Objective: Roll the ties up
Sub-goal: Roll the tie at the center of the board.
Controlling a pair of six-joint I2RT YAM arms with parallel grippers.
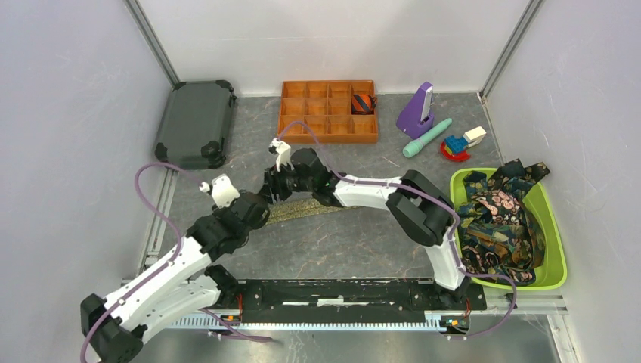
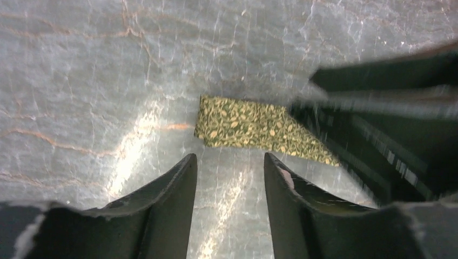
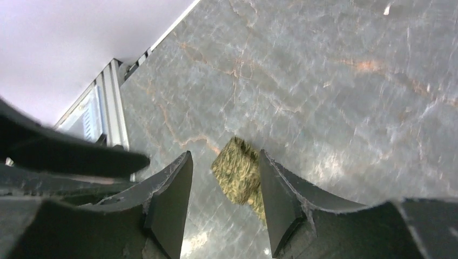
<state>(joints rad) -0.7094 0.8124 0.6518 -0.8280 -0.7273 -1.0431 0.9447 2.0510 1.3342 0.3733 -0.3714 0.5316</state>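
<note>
1. Your left tool (image 2: pixel 229 156) hangs open just short of the green tie's (image 2: pixel 254 129) end.
2. Your right tool (image 3: pixel 225 153) is open too, the same tie below its fingers.
3. It lies in the middle of the surface (image 1: pixel 340 249); more ties (image 1: pixel 499 219) fill the bin (image 1: pixel 553 257) at right.

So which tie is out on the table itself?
The olive-green tie, lying flat mid-table; the dark patterned ties are heaped in the green bin, the striped one in the orange tray.
</note>
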